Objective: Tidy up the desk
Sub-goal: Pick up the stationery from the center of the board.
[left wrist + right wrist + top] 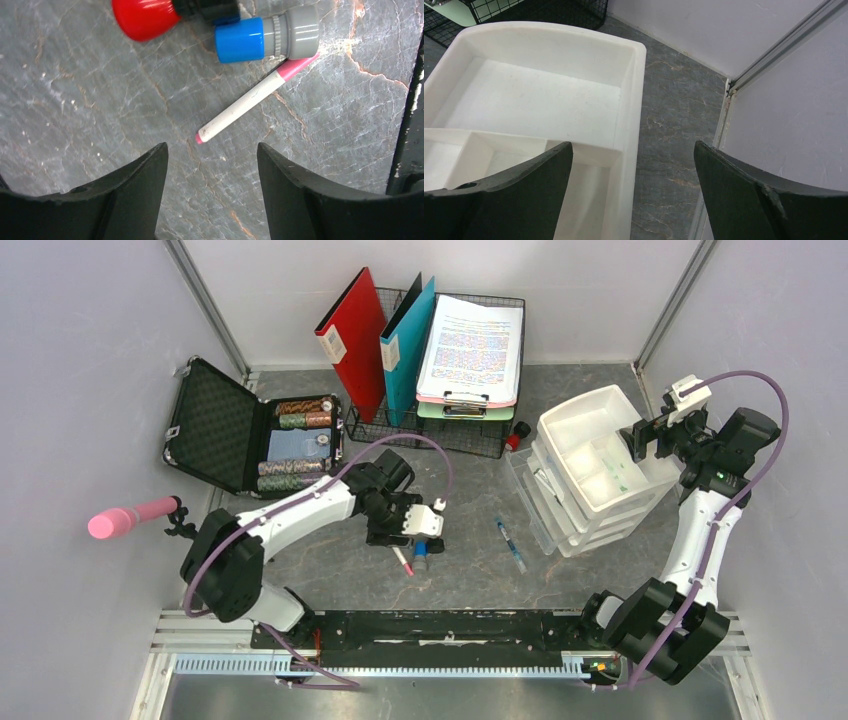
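On the dark stone-look desk (pixel 330 560), my left gripper (pixel 410 543) hovers low over a small cluster of items. In the left wrist view its fingers (pixel 135 185) stand open with bare desk between them (pixel 211 150). Just beyond the tips lies a white pen with pink ends (pixel 245 102), touching a grey tube with a blue cap (pixel 267 37) beside a red cap (pixel 145 17). My right gripper (pixel 650 435) is open and empty (pixel 634 147) above the right rim of the white drawer organiser (pixel 631 90).
A blue pen (pixel 511 544) lies mid-desk. The white drawer organiser (pixel 595 465) stands right, a red-capped item (pixel 517 435) beside it. A wire basket (pixel 470 435) with folders and a clipboard is at the back, an open black case (pixel 215 430) at left, and a pink handle (pixel 130 518) nearer the front.
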